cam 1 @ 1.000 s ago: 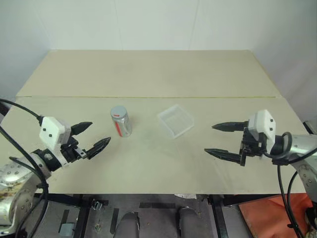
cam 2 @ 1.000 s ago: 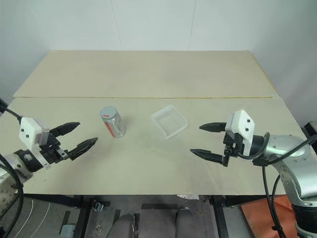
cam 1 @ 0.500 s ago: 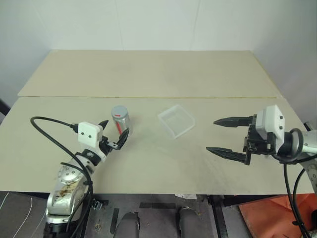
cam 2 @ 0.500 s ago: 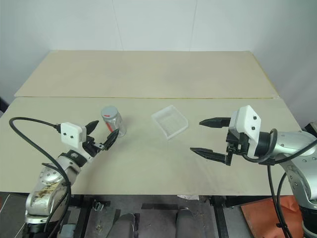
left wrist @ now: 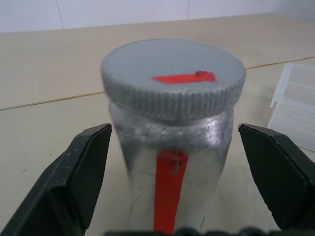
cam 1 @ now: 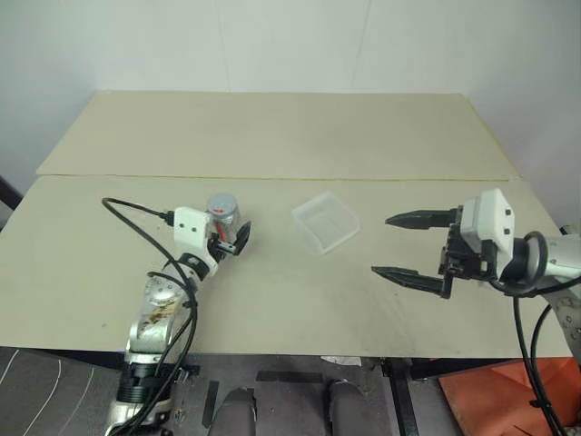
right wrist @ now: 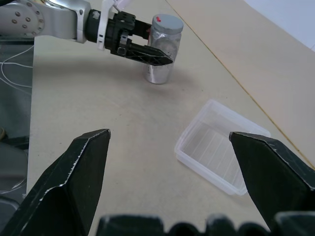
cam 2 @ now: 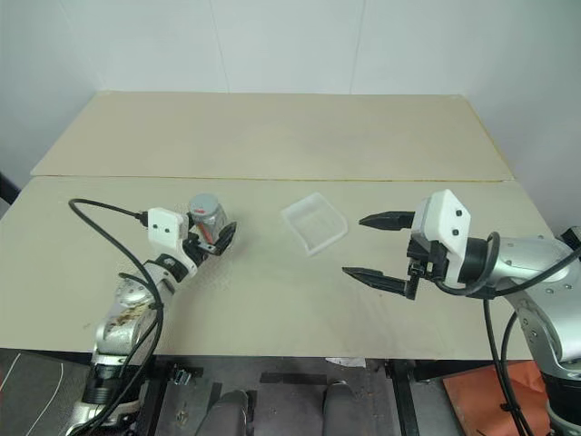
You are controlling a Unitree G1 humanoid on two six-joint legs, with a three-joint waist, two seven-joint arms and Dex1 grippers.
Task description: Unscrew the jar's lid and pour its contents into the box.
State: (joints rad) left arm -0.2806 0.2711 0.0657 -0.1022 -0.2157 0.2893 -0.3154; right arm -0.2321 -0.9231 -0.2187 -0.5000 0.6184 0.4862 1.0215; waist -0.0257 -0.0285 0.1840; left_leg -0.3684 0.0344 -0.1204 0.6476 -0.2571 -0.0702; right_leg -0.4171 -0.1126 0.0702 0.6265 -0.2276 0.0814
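While the pale bench (cam 1: pixel 300 136) carries everything, a thin seam crosses it from side to side behind the things of the task. On the robot's right, the right pincer (cam 1: pixel 407 247) hovers above the bench with its two black fingers spread wide, well apart from the box and holding nothing. On the robot's left, the left pincer (cam 1: pixel 229 238) reaches level toward the jar, its fingers spread to either side of the jar's body; the left wrist view shows a gap between each finger and the glass, so it pinches nothing yet. Near the bench's middle lies the box (cam 1: pixel 325 222), a shallow clear tray turned at an angle, empty as far as can be seen. To its left, a little apart, the jar (left wrist: pixel 170 162) stands upright, a red strip running down its side. Its lid (left wrist: pixel 173 78) is on, grey with a ribbed rim and a small red mark on top.
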